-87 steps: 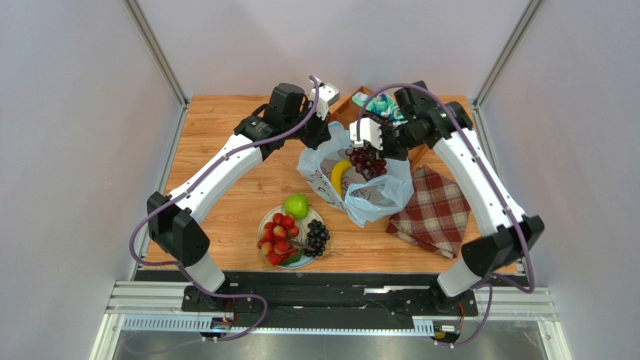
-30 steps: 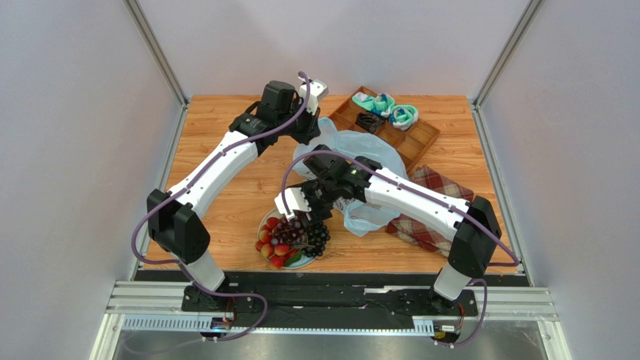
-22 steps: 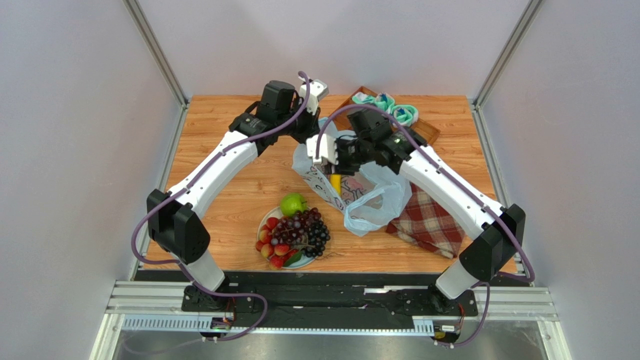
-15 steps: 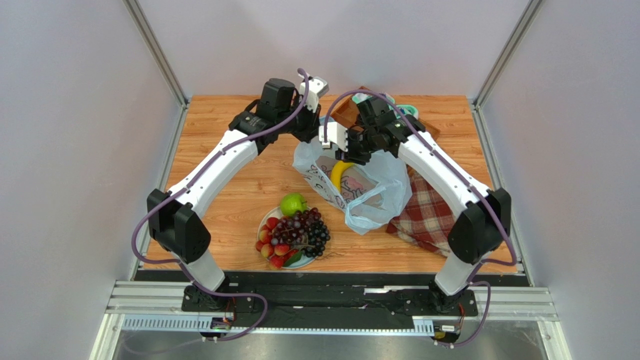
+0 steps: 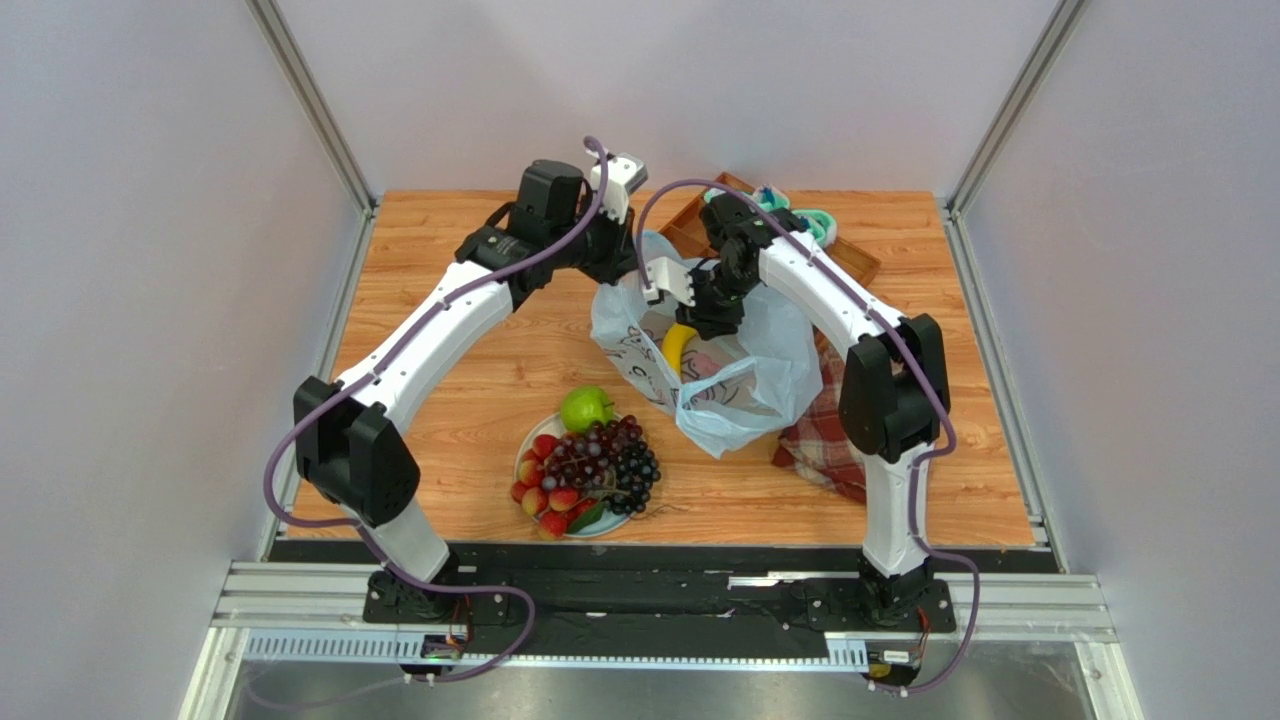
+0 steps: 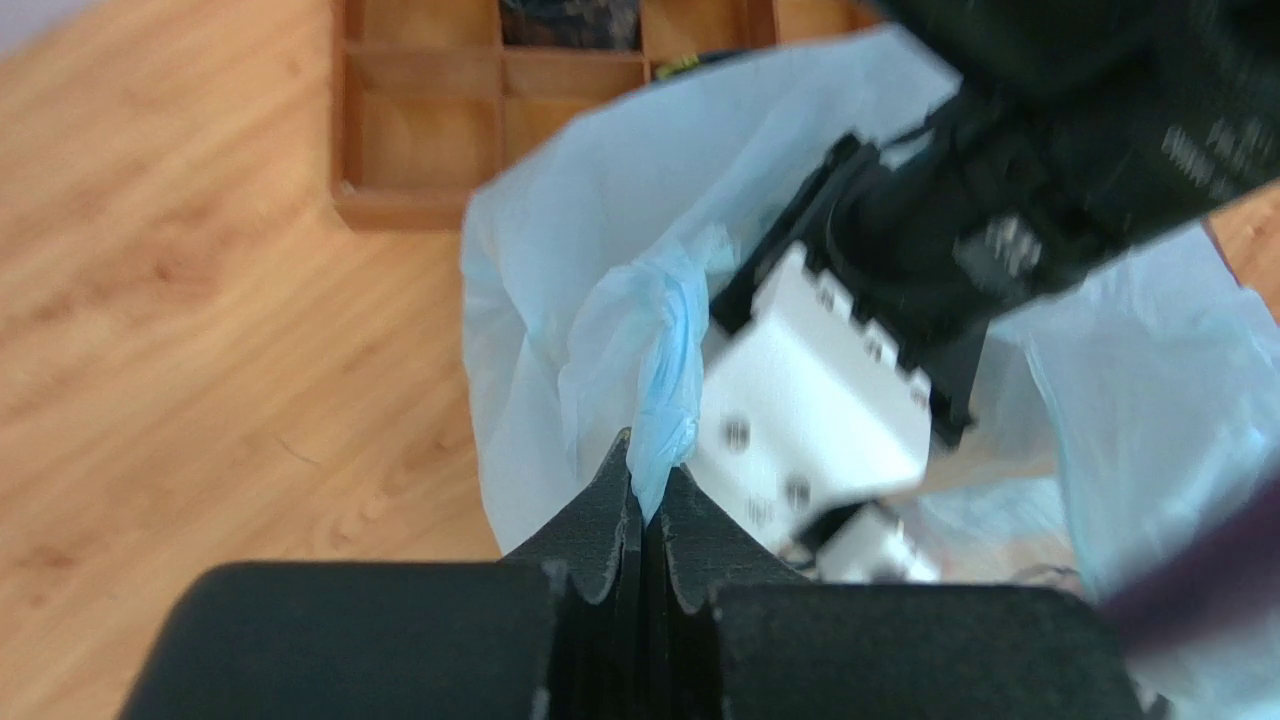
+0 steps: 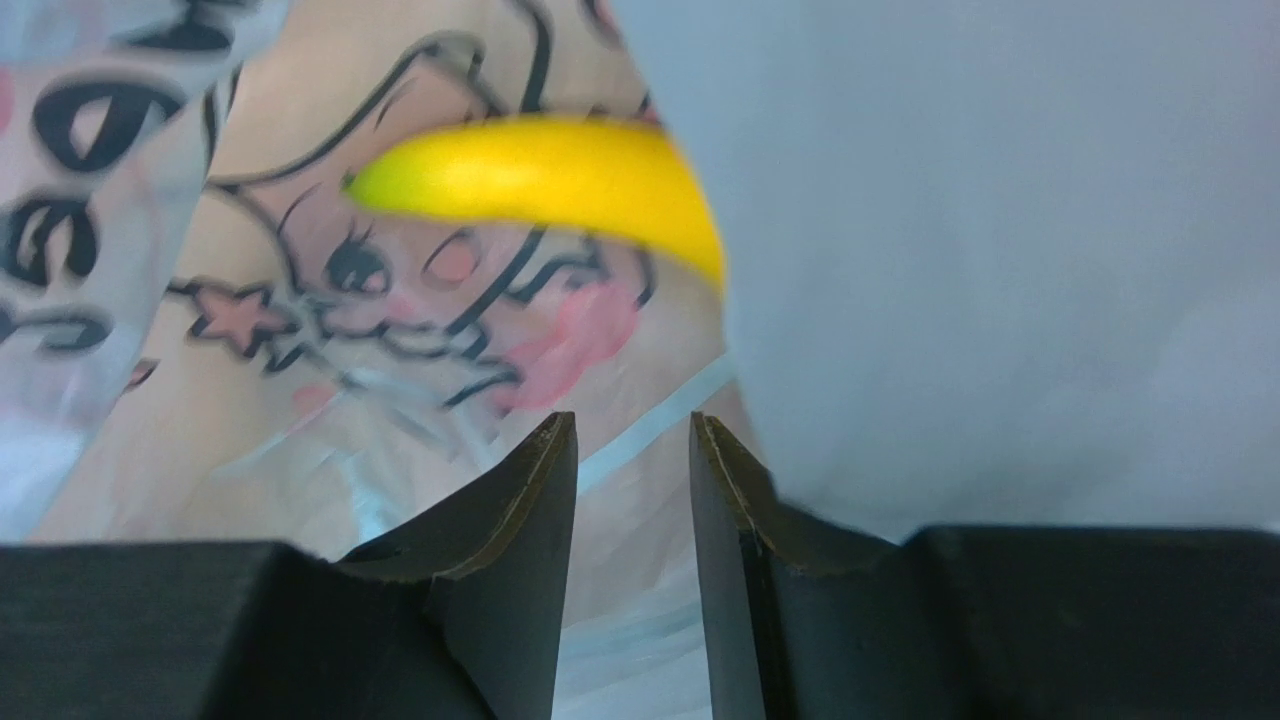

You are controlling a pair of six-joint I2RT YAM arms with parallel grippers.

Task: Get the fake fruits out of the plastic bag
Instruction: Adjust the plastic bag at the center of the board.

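The pale-blue plastic bag [image 5: 721, 375] lies open at mid-table. My left gripper [image 6: 646, 503] is shut on its loop handle [image 6: 666, 383] and holds the mouth up. My right gripper [image 7: 633, 428] is open and empty inside the bag, just short of the yellow banana [image 7: 541, 173], which also shows in the top view [image 5: 678, 344]. The plate [image 5: 529, 441] at the front holds the red fruit cluster [image 5: 547, 503], the green apple [image 5: 586, 408] and the purple grapes [image 5: 609, 455].
A wooden divided tray [image 5: 842, 258] with teal-white socks [image 5: 813, 225] stands at the back right. A red plaid cloth [image 5: 815, 435] lies right of the bag, partly under it.
My right gripper carried the grapes from the bag to the plate, let them go there, swung back and has now dipped into the bag near the banana. The left gripper kept holding the handle.
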